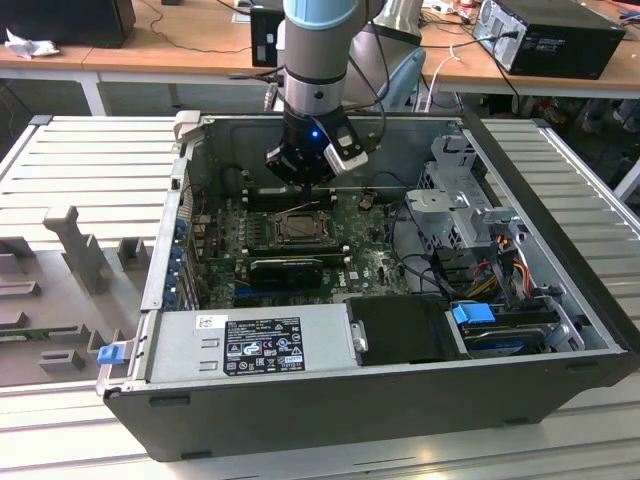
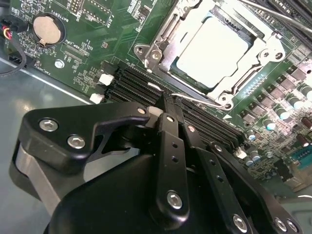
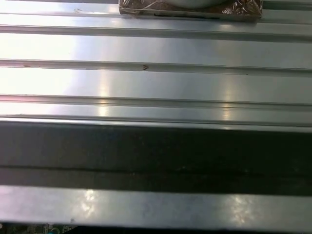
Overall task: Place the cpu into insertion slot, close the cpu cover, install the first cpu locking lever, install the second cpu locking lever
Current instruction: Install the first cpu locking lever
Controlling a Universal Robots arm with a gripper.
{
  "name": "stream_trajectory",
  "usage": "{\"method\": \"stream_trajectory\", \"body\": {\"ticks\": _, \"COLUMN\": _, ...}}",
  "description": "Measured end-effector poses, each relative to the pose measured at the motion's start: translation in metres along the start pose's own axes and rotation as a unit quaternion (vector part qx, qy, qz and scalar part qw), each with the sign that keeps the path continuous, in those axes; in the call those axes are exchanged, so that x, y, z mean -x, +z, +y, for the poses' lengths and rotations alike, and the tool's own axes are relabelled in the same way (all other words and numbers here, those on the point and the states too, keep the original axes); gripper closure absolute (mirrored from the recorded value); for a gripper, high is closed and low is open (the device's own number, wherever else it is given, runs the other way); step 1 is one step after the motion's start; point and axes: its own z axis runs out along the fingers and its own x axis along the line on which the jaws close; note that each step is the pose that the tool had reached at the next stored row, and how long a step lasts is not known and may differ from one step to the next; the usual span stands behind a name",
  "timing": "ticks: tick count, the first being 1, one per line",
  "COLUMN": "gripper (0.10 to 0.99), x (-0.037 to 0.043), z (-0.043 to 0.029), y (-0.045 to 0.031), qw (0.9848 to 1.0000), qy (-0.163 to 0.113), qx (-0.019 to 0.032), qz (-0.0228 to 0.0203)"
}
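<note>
With the cpu (image 2: 210,50) seated in the slot (image 1: 299,227) and the cover (image 2: 181,24) down over it, the hand (image 2: 168,109), fingers together, hovers by a thin lever (image 2: 204,101), so latching seemingly calls for a careful hooking push.

Beside the matt black plastic gripper (image 2: 168,105), the cpu (image 2: 212,51) is showing smooth, pale, satin metal, its cpu cover (image 2: 161,41) gleaming.

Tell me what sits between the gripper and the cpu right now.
In the second wrist view, black memory slots and a thin wire lever lie between the gripper and the cpu.
</note>
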Motion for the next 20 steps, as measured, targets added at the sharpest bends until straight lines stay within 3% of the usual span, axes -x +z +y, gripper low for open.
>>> {"method": "stream_trajectory", "body": {"ticks": 6, "gripper": 0.98, "x": 0.0036, "z": -0.0004, "y": 0.0031, "qw": 1.0, "qy": 0.0, "qx": -0.0011, "qz": 0.0001}}
{"method": "stream_trajectory", "body": {"ticks": 12, "gripper": 0.98, "x": 0.0056, "z": -0.001, "y": 0.0093, "qw": 1.0, "qy": -0.001, "qx": -0.0057, "qz": 0.0002}}
{"method": "stream_trajectory", "body": {"ticks": 20, "gripper": 0.98, "x": 0.0064, "z": -0.0013, "y": 0.0118, "qw": 1.0, "qy": -0.002, "qx": -0.009, "qz": 0.0004}}
